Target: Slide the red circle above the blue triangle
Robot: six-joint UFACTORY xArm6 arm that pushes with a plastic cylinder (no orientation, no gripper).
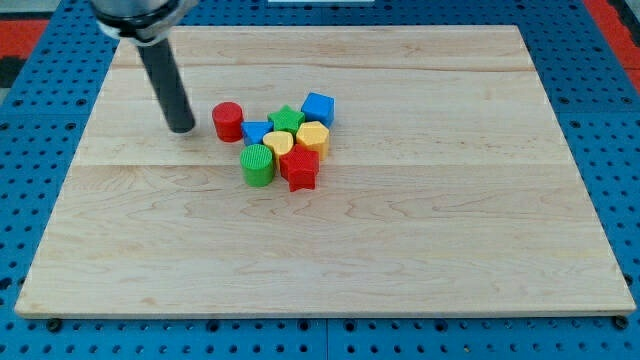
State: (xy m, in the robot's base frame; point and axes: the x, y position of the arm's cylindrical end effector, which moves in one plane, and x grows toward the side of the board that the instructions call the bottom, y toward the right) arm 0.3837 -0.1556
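Surface edge (320, 312): nearest the camera, pale wood board, lying on a blue pegboard base (40, 120).
Rod / my tip (182, 128): dark rod comes down from the view's top left; tip sits on the surface, left of the whole cluster, near the red circle w/ a small gap, not touching.
Hand: none on this rig, just the rod, so no open/closed state to give.
Red circle (228, 121): task piece. Upright cylinder, leftmost of the group, just right of my tip, beside the blue triangle at its upper left. Can't tell if they touch.
Green circle (258, 165): ribbed cylinder, bottom left of cluster, below the blue triangle.
Blue triangle (256, 131): partly hidden by neighbours, shape only roughly readable; sits btwn red circle and the yellow pieces.
Yellow heart (279, 143): centre of cluster, pressed against green circle and red star.
Green star (287, 120): top of cluster, behind the yellow pieces.
Red star (300, 169): bottom of cluster, just right of green circle, w/ a small gap between them.
Yellow block (313, 137): right of the heart, exact shape unclear.
Blue cube (318, 108): rightmost, toward the view's top, tight to green star and yellow block.
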